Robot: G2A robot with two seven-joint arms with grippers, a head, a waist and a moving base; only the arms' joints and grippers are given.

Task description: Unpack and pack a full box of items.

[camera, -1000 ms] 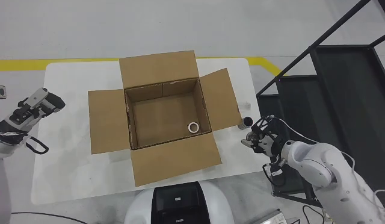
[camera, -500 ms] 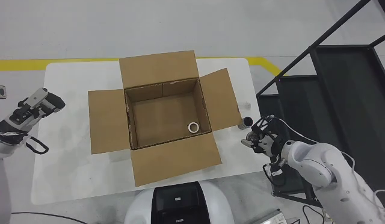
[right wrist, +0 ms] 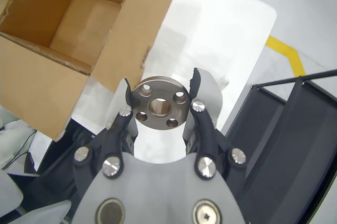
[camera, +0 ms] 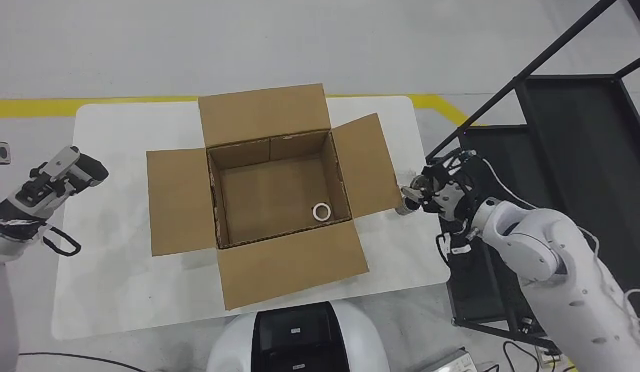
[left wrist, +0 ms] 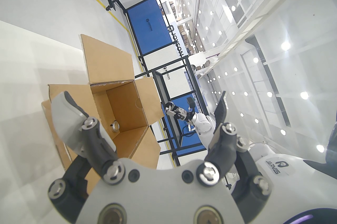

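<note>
White table [camera: 110, 272] on a pale hall floor carries the work. At its right edge in the top view, the right gripper [right wrist: 161, 84] is closed across a round metal flange [right wrist: 168, 100], one finger on each side of the rim. The disc has a centre bore and four bolt holes. It sits low over the tabletop, just beside the right-hand flap of the open cardboard box [camera: 262, 115]; it hangs clear of the table. Inside the box, a single small ring [camera: 321, 212] lies near the lower right corner of the floor. At mid-left of the top view, well apart from the box, the left gripper [left wrist: 142, 101] is spread wide and holds nothing. Judgement: the flange is being moved from the table towards the box. A sound execution would keep the grip across the full diameter and the disc level. It should clear the raised flap edge before any crossing and come down on bare box floor away from the ring, with release low since the part looks heavy. Markings: flange and box show no legible label. Blue panels and a hanging board in the upper middle of the left wrist view bear lettering, which is not transcribed.
</note>
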